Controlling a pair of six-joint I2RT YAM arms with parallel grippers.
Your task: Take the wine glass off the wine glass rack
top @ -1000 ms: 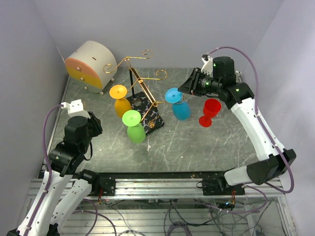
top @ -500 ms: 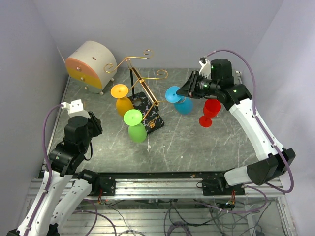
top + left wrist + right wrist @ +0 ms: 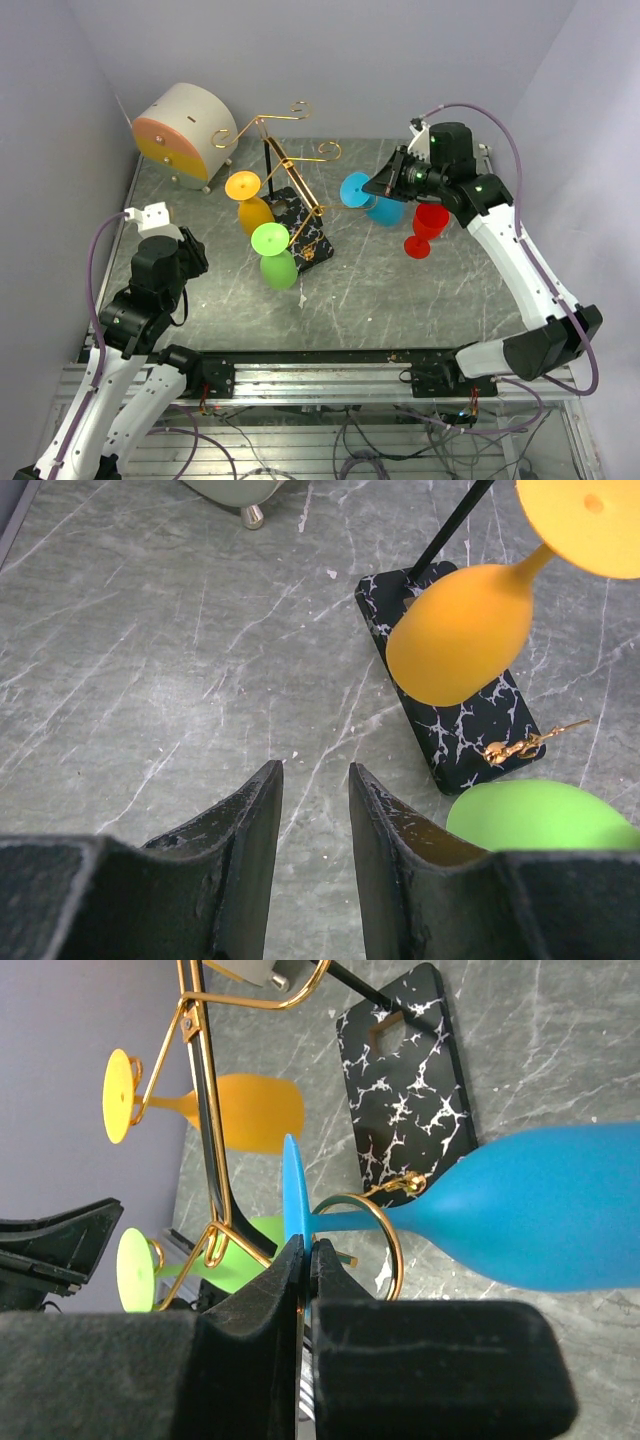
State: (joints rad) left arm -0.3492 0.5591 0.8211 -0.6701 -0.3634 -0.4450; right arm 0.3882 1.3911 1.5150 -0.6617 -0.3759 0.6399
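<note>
The wine glass rack (image 3: 290, 170) is a gold wire stand on a black marble base (image 3: 300, 228). An orange glass (image 3: 248, 205) and a green glass (image 3: 274, 258) hang upside down from its left arms. My right gripper (image 3: 378, 187) is shut on the flat foot of a blue wine glass (image 3: 383, 208) and holds it tilted, at the right side of the rack. In the right wrist view the gripper (image 3: 307, 1252) pinches the foot edge, and the blue glass's (image 3: 540, 1222) stem crosses a gold scroll ring (image 3: 396, 1250). My left gripper (image 3: 315, 780) is open and empty above the table, left of the base (image 3: 450, 720).
A red wine glass (image 3: 428, 228) stands upright on the table just right of the blue one. A round beige-and-orange drawer box (image 3: 185, 130) stands at the back left. Purple walls close in the left, back and right sides.
My right gripper has closed on the foot of the blue glass, still at the rack's gold ring. The left arm has not moved.
</note>
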